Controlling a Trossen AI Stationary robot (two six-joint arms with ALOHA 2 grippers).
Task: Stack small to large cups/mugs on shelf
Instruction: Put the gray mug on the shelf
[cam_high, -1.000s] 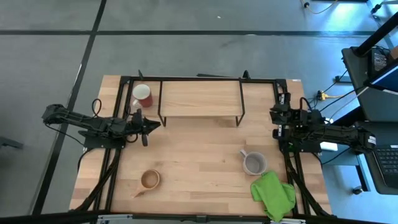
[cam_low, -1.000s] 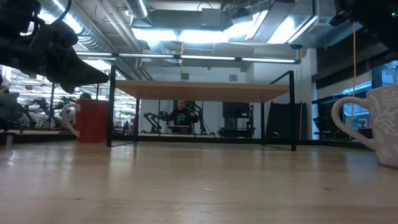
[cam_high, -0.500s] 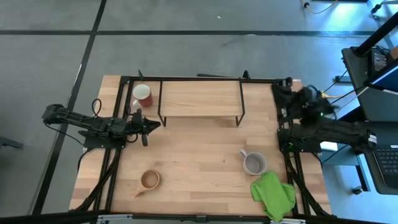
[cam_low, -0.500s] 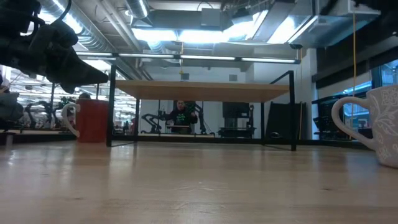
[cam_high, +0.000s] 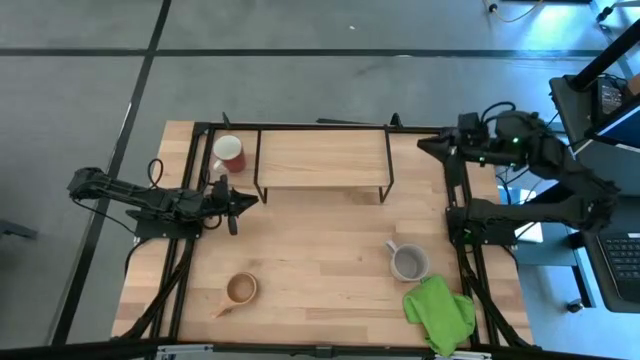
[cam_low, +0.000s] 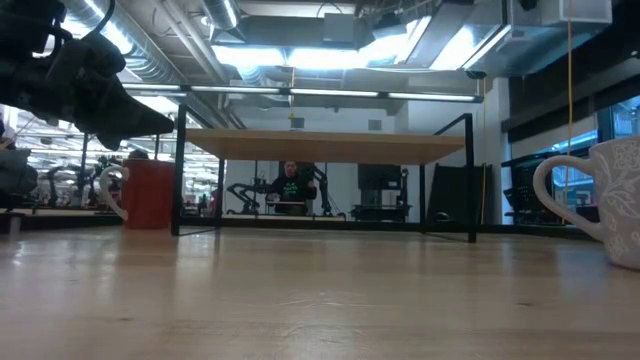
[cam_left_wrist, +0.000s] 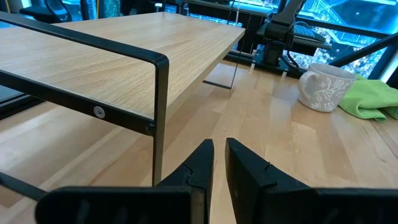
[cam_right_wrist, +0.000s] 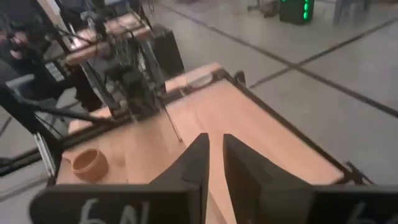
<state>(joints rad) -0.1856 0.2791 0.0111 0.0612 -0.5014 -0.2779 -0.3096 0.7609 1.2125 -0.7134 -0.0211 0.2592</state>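
Along the table's far edge the shelf (cam_high: 322, 160) runs lengthwise left to right, its board bare. Just off its left end stands the red mug (cam_high: 229, 153), handle toward the near-left; the tan wooden cup (cam_high: 241, 289) sits near the front left, the grey mug (cam_high: 409, 262) front right beside a green cloth (cam_high: 440, 311), handle toward the far-left. The left wrist view and the low view show the grey mug's pattern (cam_left_wrist: 323, 87). The left gripper (cam_high: 240, 200) hovers by the shelf's left legs, fingers nearly together, holding nothing; the right gripper (cam_high: 428, 143), equally narrow and empty, hangs off the shelf's right end. At table height the grey mug (cam_low: 600, 198) is cut off.
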